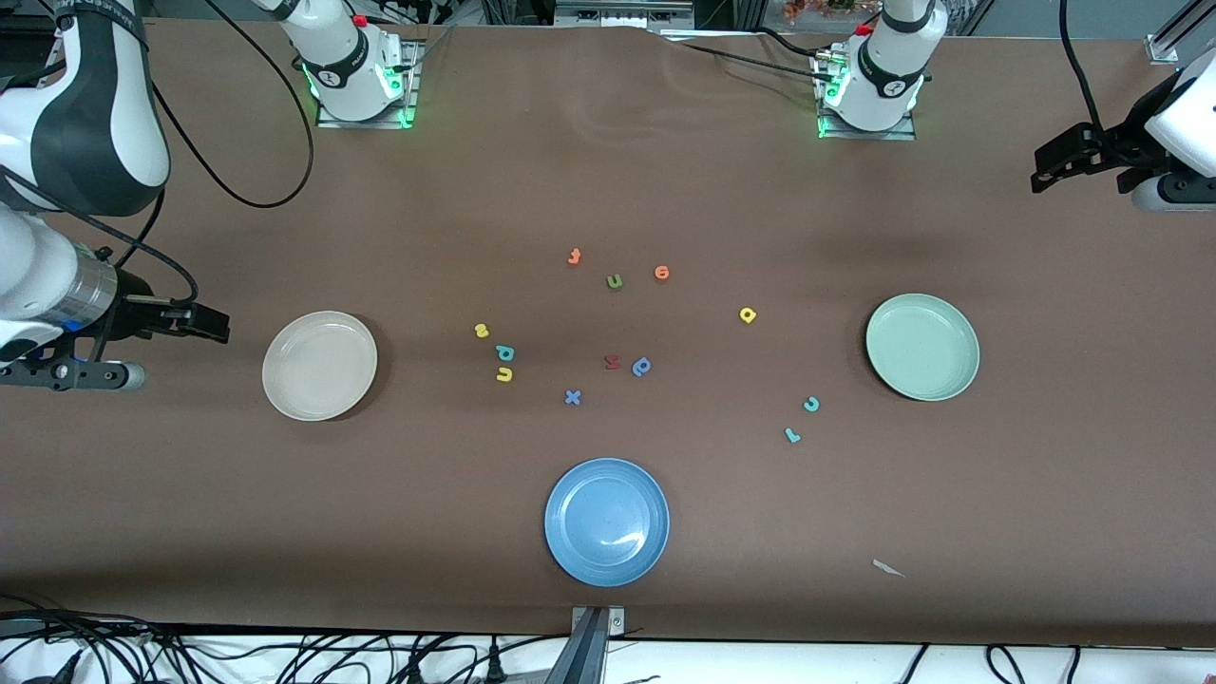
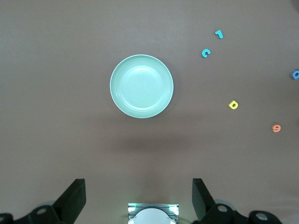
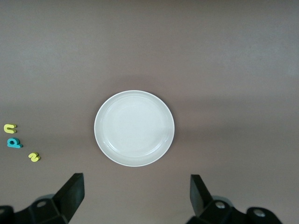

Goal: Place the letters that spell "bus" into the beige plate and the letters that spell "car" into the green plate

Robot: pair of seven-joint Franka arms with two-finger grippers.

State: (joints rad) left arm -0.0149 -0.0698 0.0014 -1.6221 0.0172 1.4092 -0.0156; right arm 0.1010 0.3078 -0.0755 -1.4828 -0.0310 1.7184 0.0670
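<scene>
The right gripper (image 3: 135,196) waits wide open high over the beige plate (image 1: 319,366), which is empty. Beside it (toward the middle) lie the yellow "s" (image 1: 482,331), teal "b" (image 1: 504,353) and yellow "u" (image 1: 504,375). The yellow "a" (image 1: 748,314), teal "c" (image 1: 810,404) and teal "r" (image 1: 791,435) lie near the green plate (image 1: 922,347), and the left gripper (image 2: 138,196) waits over it, wide open too.

My right claw (image 3: 134,198) and left claw (image 2: 139,200) are both getting cut off by the wrist pictures' edges, only the finger stubs showing. The blue letter (image 2: 295,74) is getting clipped in the left wrist view. The dark red letter (image 1: 613,362) is reading too small to name. My arms are running out of the front view.
</scene>
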